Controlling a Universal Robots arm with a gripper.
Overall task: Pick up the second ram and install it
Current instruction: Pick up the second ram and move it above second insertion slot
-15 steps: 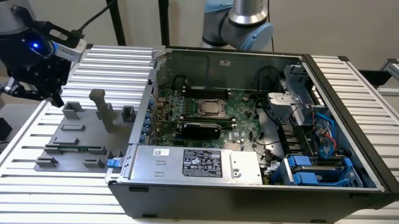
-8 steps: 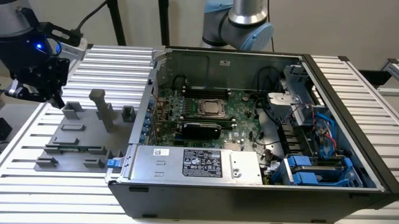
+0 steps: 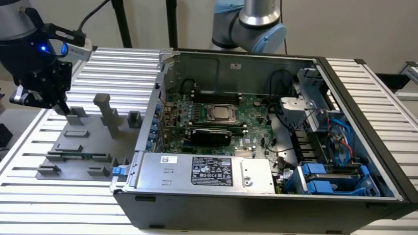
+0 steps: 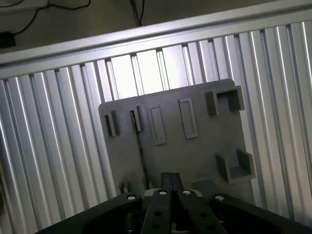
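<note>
Right at my wrist, the gripper (image 4: 171, 176) has its two fingers pressed together with nothing pinched between them. In the exterior view the gripper (image 3: 58, 105) hangs over the far end of the gray fixture plate (image 3: 85, 142), above the slatted aluminium desk (image 3: 124, 63) and clear of the parts below.

Just beneath me lies the gray fixture plate (image 4: 204, 141) with its blocks and pockets. The second ram (image 4: 141, 156) stands edge-on in it, a thin dark line running from a small slotted block toward my fingers, slightly to one side of them and not touching them. From the exterior camera the second ram (image 3: 77, 157) reads as a narrow green strip cradled near the plate's front edge, well apart from where I hover. A tall gray post (image 3: 104, 105) rises off to one side.

Farther off, on the exterior view's right, the open computer case (image 3: 261, 210) sits on the desk with its motherboard (image 3: 251, 115) exposed. The long black slots (image 3: 209, 93) lie along the far side of the board; I cannot tell whether one of them already holds a stick.

By my judgement the work has barely begun: the stick is not grasped or lifted, so the pick, the carry and the seating are all left.
</note>
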